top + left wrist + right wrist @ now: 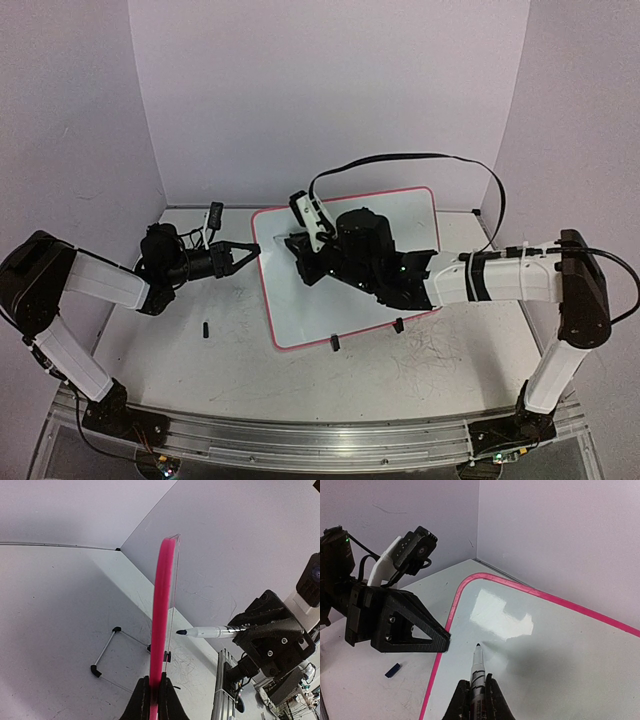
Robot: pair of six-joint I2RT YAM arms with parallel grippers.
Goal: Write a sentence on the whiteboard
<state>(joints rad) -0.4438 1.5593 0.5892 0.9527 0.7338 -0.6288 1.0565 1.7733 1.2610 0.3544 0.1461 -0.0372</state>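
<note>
The whiteboard (pixel 300 310) lies in the middle of the table, glossy white with a pink rim. My left gripper (pixel 252 250) is shut on its left rim; the left wrist view shows the rim (pixel 162 605) edge-on between the jaws of the left gripper (pixel 155 690). My right gripper (pixel 478 692) is shut on a white marker (pixel 478 667). The marker's dark tip (pixel 181 631) points at the board's far-left part, very close to the surface; contact cannot be told. The sentence is not in view: the board face (pixel 560 655) that shows is blank.
A small dark cap (pixel 206 328) lies on the table left of the board. Two black clip feet (pixel 335 343) sit on the board's near edge. A wire stand (pixel 105 652) shows under the board. Walls close in at the back and both sides.
</note>
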